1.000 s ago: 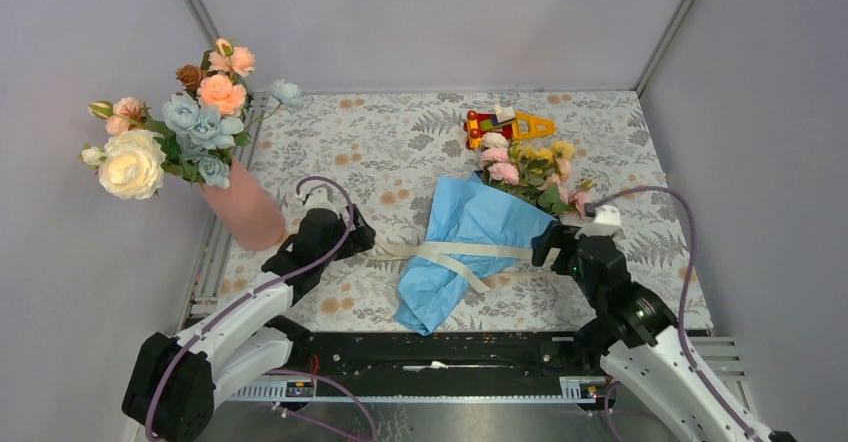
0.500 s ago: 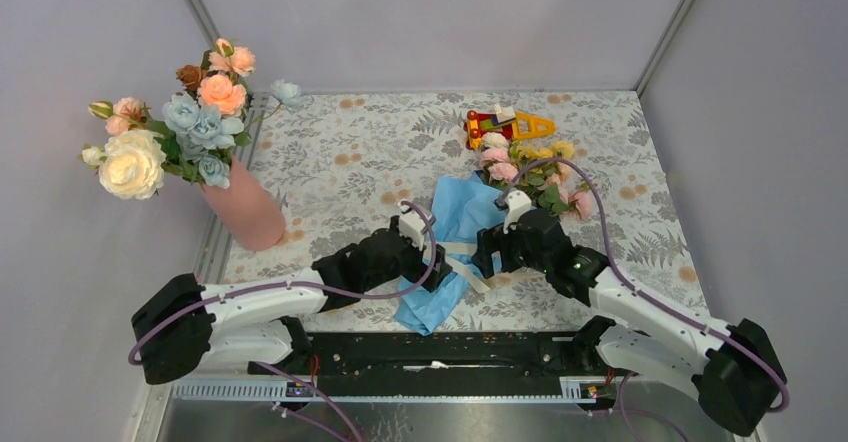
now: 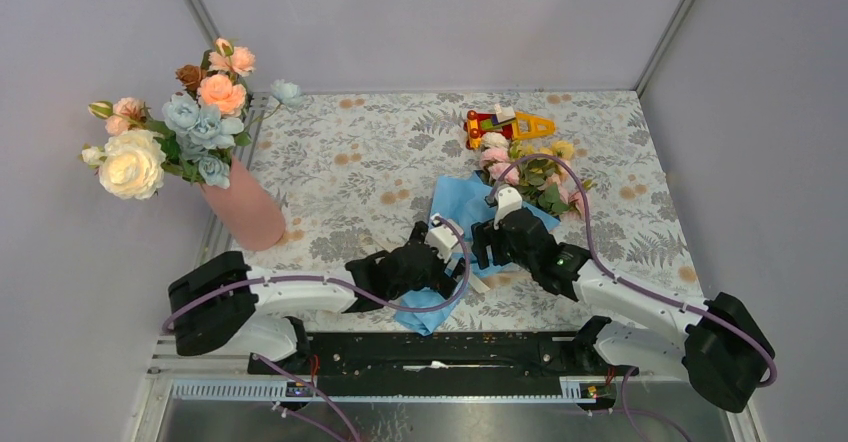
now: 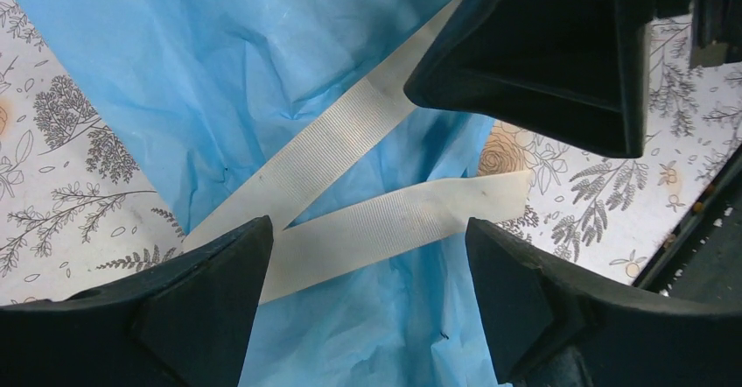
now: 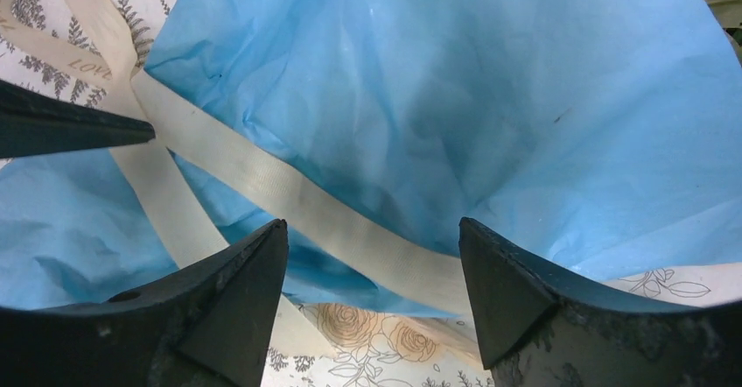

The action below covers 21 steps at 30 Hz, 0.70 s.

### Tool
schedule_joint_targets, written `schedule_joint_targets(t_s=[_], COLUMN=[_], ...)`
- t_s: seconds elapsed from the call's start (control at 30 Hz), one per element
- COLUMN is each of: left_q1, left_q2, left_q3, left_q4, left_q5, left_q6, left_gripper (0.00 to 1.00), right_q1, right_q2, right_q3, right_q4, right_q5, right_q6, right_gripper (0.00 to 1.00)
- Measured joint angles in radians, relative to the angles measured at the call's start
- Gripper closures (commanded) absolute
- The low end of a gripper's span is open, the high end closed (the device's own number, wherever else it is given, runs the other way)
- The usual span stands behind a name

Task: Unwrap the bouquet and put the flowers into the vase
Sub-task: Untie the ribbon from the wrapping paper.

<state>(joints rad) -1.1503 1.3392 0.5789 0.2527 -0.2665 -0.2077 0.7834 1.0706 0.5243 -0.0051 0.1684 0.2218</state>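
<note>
bouquet (image 3: 455,202) in crinkled blue paper, roses (image 3: 530,167) toward one o'clock; left gripper (image 4: 367,256) and right gripper (image 5: 372,256) gape wide over its cream ribbon (image 4: 341,142) (nothing held).

White shells with black joints and bases cover left arm (image 3: 300,290) and right arm (image 3: 632,300); a purple cable (image 3: 546,156) trails each. Left claw (image 4: 367,229) and right claw (image 5: 372,225) are matte black, wedge-fingered.
</note>
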Motion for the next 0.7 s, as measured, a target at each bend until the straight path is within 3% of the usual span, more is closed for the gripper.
schedule_joint_targets(t_s=[0.3, 0.5, 0.7], left_q1=[-0.022, -0.026, -0.026], left_q2=[0.066, 0.079, 0.081], left_q3=[0.017, 0.017, 0.017], left_q4=[0.012, 0.012, 0.011], left_q5=[-0.058, -0.077, -0.097], left_q6=[-0.003, -0.015, -0.037], left_gripper=[0.31, 0.46, 0.6], right_q1=[0.002, 0.002, 0.002], right_q2=[0.039, 0.04, 0.027], right_q3=[0.0, -0.003, -0.01], right_q4=[0.026, 0.026, 0.014], right_q5=[0.039, 0.073, 0.085], right_q6=[0.004, 0.025, 0.05], right_gripper=[0.35, 0.48, 0.45])
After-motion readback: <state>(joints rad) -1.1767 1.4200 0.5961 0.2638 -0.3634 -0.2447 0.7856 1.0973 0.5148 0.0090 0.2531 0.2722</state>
